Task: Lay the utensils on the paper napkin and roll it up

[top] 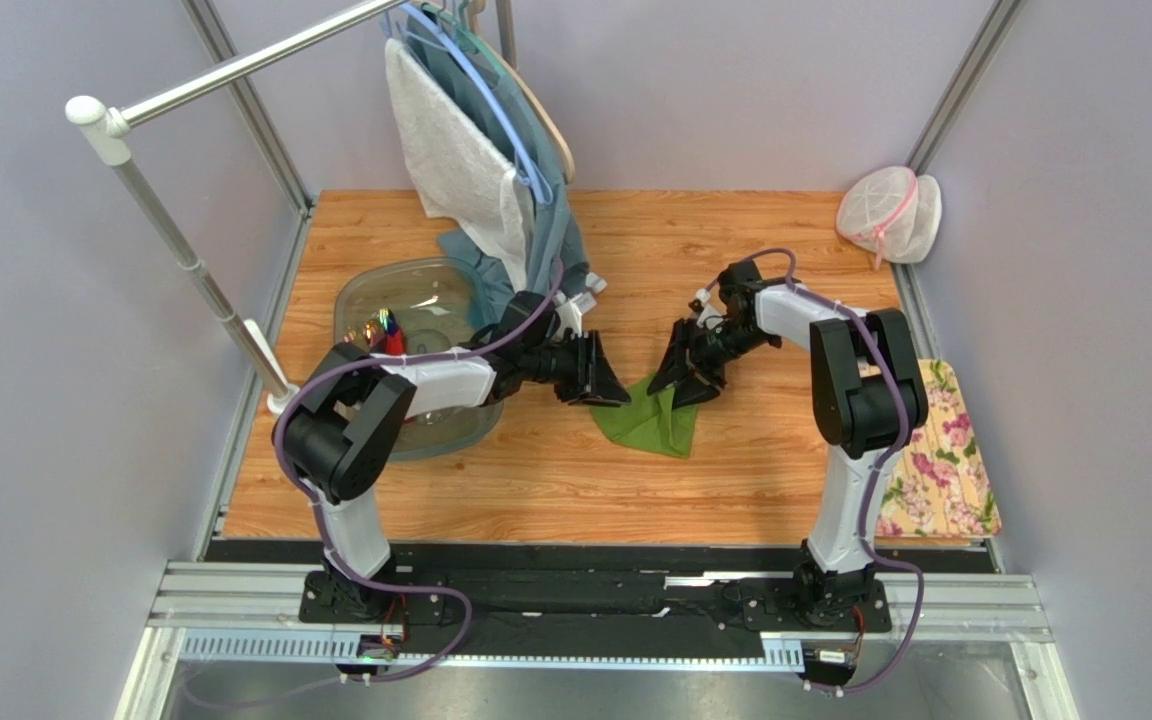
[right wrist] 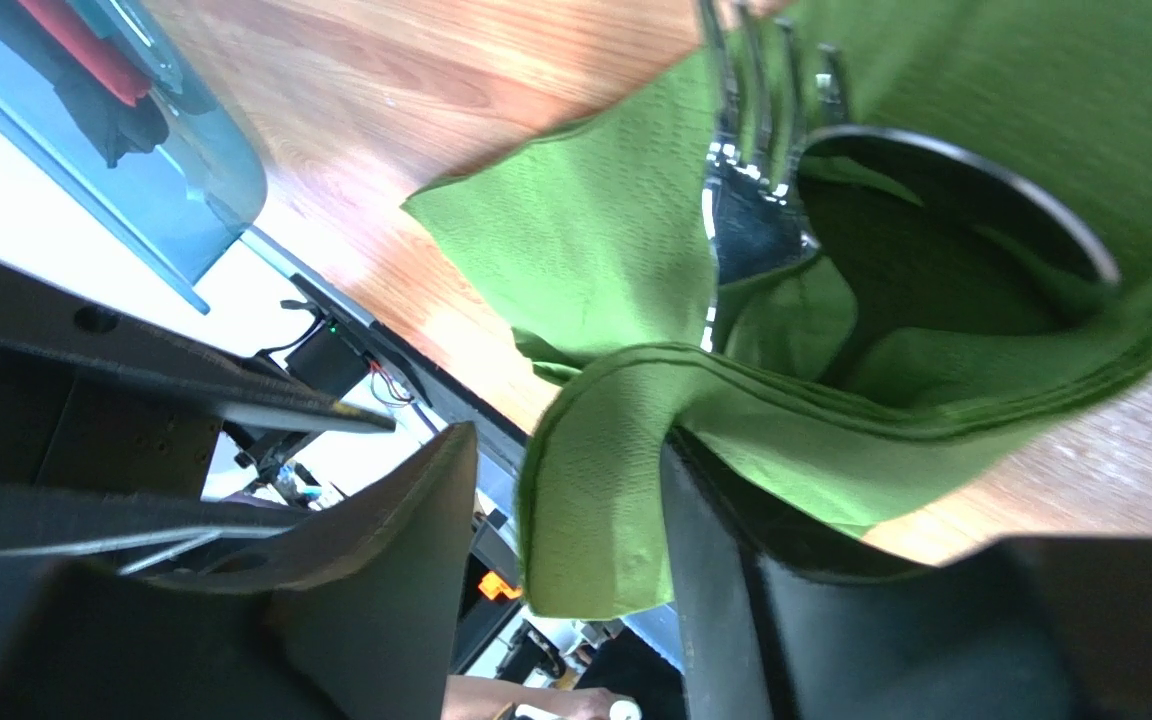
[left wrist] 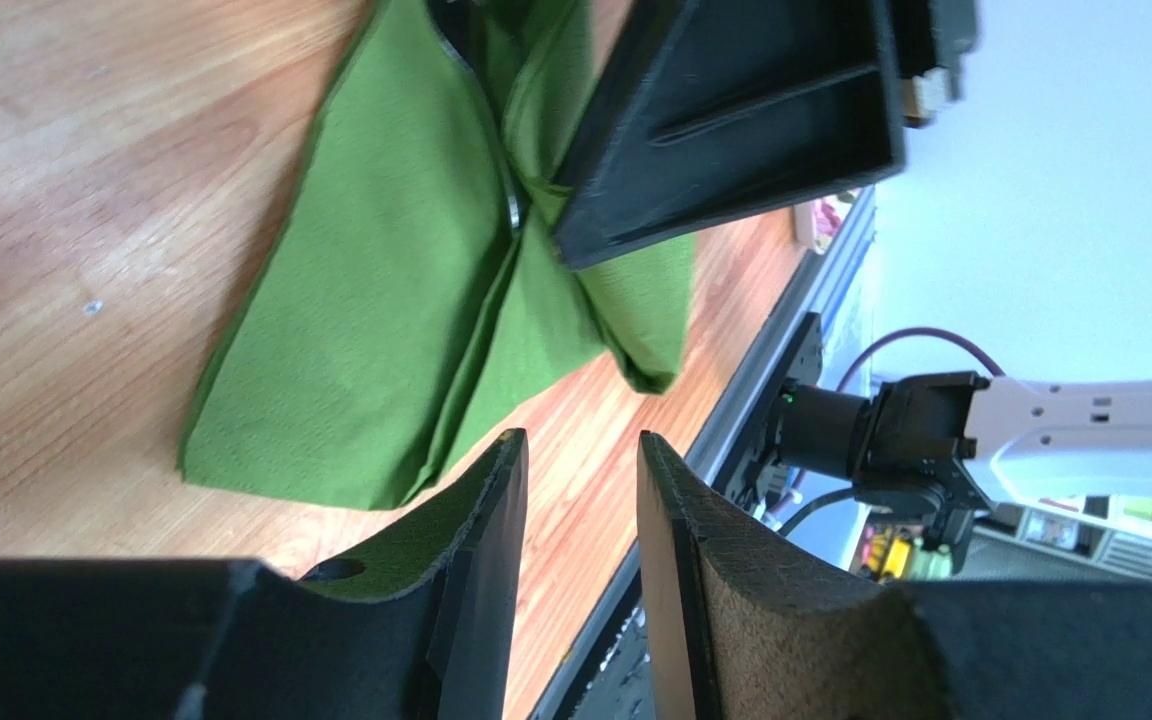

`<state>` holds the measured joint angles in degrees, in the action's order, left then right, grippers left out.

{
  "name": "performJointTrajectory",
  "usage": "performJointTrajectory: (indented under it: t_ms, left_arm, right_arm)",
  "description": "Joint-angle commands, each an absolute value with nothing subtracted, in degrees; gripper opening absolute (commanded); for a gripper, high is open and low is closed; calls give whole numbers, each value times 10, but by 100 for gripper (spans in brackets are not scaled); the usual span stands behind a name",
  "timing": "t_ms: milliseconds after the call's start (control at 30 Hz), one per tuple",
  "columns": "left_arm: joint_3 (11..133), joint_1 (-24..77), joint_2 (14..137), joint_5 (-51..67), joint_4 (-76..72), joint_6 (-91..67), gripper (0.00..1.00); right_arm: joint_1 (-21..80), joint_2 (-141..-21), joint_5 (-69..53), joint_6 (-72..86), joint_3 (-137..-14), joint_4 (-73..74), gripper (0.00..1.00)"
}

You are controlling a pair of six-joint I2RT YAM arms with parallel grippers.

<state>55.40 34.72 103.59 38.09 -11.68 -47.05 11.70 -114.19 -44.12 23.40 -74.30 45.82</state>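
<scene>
Rolling step: fork (right wrist: 763, 90) and spoon (right wrist: 928, 225) inside the napkin (top: 645, 420). Left gripper (left wrist: 582, 450) part-open, empty; right gripper (right wrist: 567, 443) part-open astride a fold, seemingly loose. Next: pinch firmly.

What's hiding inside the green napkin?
Peeking out of the thin green folded paper napkin are the prongs of a silver metal fork and the round rim of a shiny metal spoon. Their handles are covered by the paper.

Matt green paper napkin (left wrist: 387, 300); glossy metal fork (right wrist: 751, 228); smooth wooden table (top: 778, 255)
</scene>
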Motion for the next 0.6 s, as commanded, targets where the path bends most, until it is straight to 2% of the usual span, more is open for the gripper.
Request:
performJointTrajectory:
  t_ms: [0, 133, 233, 333, 567]
  left_arm:
    - [560, 352, 995, 390, -147, -431, 42]
    - [581, 378, 977, 374, -131, -380, 42]
    - [588, 407, 968, 353, -134, -333, 38]
    - [588, 431, 961, 331, -145, -266, 32]
    - [596, 507, 959, 263, -140, -72, 25]
  right_arm:
    - [125, -1152, -455, 250, -767, 446, 54]
    - [128, -1157, -457, 256, -770, 446, 56]
    - [130, -1162, -458, 258, -773, 447, 57]
    - [130, -1165, -455, 260, -773, 448, 68]
    - [130, -1171, -457, 260, -772, 448, 70]
